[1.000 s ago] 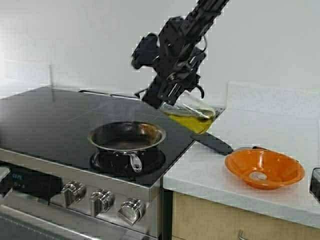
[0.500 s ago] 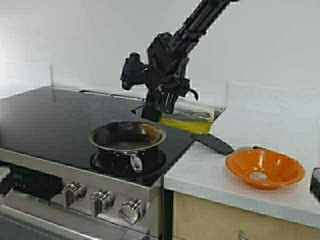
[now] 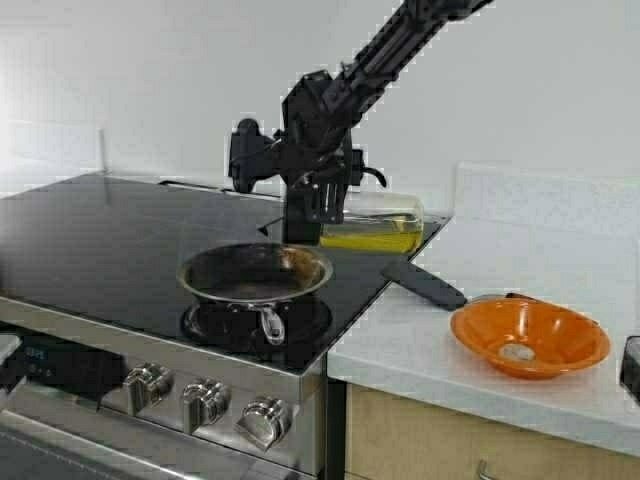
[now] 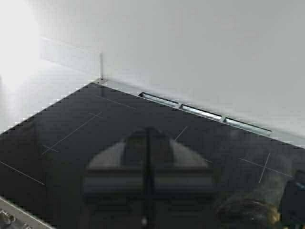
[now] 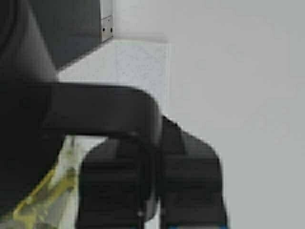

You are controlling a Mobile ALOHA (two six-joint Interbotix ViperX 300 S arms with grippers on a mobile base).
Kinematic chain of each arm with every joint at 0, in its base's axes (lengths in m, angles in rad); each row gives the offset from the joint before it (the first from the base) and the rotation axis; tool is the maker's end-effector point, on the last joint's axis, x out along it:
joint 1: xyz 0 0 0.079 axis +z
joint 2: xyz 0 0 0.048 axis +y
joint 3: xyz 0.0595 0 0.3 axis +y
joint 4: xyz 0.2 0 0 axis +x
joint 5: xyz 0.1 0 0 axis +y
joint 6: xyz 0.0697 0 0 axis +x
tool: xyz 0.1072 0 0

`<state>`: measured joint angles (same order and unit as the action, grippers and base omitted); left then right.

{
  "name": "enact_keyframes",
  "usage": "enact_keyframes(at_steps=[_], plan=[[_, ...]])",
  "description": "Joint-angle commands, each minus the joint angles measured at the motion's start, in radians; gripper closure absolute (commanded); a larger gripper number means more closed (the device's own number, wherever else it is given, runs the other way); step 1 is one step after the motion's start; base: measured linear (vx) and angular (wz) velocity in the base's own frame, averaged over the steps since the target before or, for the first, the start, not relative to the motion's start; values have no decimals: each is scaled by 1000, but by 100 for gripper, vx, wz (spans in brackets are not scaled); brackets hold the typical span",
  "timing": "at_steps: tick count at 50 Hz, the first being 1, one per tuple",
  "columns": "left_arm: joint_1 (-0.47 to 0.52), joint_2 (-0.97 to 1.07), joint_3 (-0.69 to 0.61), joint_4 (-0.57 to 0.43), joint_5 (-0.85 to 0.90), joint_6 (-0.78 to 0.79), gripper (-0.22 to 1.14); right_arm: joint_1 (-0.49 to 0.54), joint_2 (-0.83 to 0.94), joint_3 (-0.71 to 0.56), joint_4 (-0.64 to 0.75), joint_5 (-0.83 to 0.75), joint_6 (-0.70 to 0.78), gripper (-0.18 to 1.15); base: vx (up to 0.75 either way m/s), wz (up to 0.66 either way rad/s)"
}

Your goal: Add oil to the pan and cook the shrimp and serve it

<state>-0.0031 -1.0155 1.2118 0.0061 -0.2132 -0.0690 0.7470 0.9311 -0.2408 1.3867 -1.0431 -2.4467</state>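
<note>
The steel pan (image 3: 255, 273) sits on the front burner of the black cooktop (image 3: 90, 240), its dark inside bare. My right gripper (image 3: 318, 192) is shut on the black handle (image 5: 95, 112) of the glass dispenser (image 3: 372, 222). The dispenser is tipped level above the pan's far right rim, black lid toward the pan. The yellow-green oil (image 3: 370, 241) pools along its lower side, and I see no stream. The shrimp (image 3: 517, 352) lies in the orange bowl (image 3: 575, 345) on the counter. My left gripper (image 4: 147, 191) hovers shut and empty over the cooktop and is out of the high view.
A dark utensil handle (image 3: 425, 285) lies across the cooktop's right edge onto the white counter (image 3: 440, 350). Stove knobs (image 3: 205, 400) line the front panel. A black object (image 3: 630, 367) sits at the far right edge. A white wall backs the stove.
My right arm has swung the dispenser left toward the pan and rotated it from a steep slant to level. The oil has spread along the dispenser's side.
</note>
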Motion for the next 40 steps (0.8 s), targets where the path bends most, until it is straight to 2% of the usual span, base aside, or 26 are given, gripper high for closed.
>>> enact_keyframes(at_steps=[1, 18, 21, 24, 27, 32, 40], plan=[[0, 5, -8, 2, -5, -2, 89, 6, -32, -41, -18, -17, -21, 89, 0, 0], [0, 5, -8, 2, -5, -2, 89, 6, -26, -44, -69, -17, -35, 89, 0, 0], [0, 5, -6, 2, -5, -2, 89, 6, -34, -44, -66, -18, 23, 89, 0, 0], [0, 5, -6, 2, -5, -2, 89, 6, -54, -43, -26, -8, 86, 89, 0, 0], [0, 5, -6, 2, -3, -2, 89, 6, -78, -54, 74, 18, 117, 89, 0, 0], [0, 5, -6, 2, -5, -3, 89, 3, -135, -63, 189, 60, 339, 89, 0, 0], [0, 5, -3, 2, -3, -3, 89, -5, -249, 54, 156, 92, 719, 89, 0, 0]])
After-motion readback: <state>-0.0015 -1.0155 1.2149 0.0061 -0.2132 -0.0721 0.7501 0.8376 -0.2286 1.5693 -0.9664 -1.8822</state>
